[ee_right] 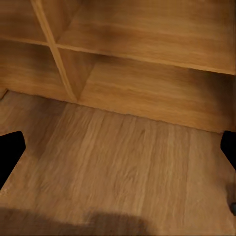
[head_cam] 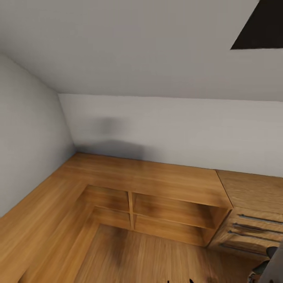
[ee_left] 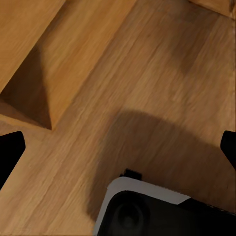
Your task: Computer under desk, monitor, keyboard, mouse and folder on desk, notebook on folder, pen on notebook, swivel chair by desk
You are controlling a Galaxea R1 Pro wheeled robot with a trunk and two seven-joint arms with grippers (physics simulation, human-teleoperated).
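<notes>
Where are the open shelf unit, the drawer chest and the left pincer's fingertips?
Open shelf unit [head_cam: 131,210]: head view, on its upright divider.
Drawer chest [head_cam: 251,228]: head view, on a drawer front between the handles.
Left pincer fingertips [ee_left: 10,150]: left wrist view, on one black tip.

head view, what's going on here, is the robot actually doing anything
Nothing is being handled right now. The robot faces a room corner fitted with a low wooden shelf unit with open cubbies, beside a wooden drawer chest with metal handles. Both wrist views look down at the wood floor; each claw's dark fingertips sit wide apart at the picture edges with nothing between them, so both look open. None of the desk items is in sight, so the robot seems to be on its way.
</notes>
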